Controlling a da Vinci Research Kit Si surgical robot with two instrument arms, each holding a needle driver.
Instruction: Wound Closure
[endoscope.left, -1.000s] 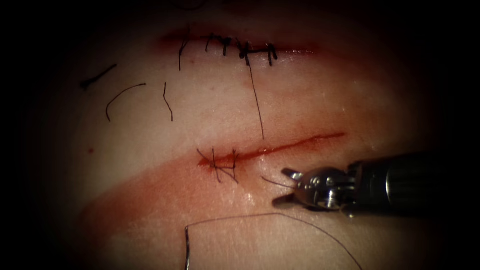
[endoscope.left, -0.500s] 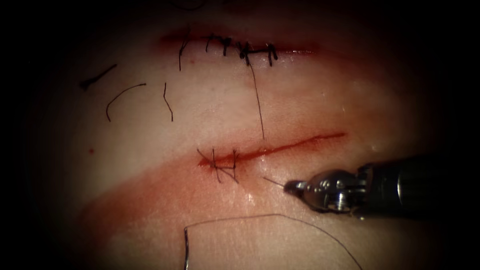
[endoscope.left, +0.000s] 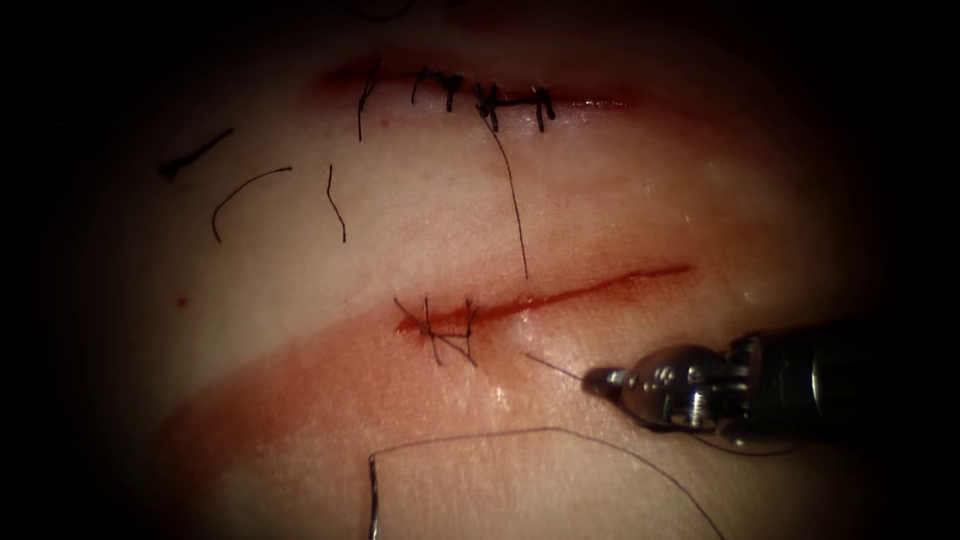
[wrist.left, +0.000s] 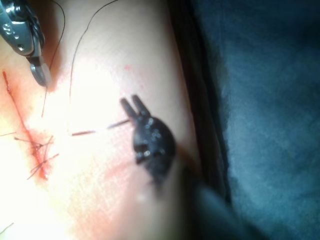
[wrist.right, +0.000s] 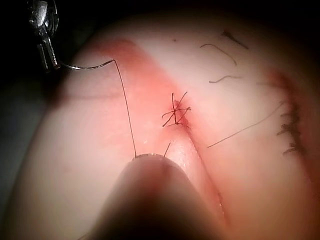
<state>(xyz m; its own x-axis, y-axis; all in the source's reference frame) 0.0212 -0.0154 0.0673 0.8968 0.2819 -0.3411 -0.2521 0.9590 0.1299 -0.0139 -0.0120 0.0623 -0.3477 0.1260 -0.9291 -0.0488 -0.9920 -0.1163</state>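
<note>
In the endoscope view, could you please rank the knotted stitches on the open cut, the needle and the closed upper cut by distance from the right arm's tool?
From the right arm's tool, nearest first:
1. Knotted stitches, at the open cut's left end.
2. Needle, low, left of the tool.
3. Closed upper cut, far above.

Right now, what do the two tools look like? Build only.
Right tool: shiny silver metal wrist with rounded pulley housing and visible screws and pins, on a dark, ribbed cylindrical shaft. Left tool: looks dark, with two short blunt jaw blades on a bulbous wrist; in the right wrist view it reads as silvery metal. No cables or markings legible.
</note>
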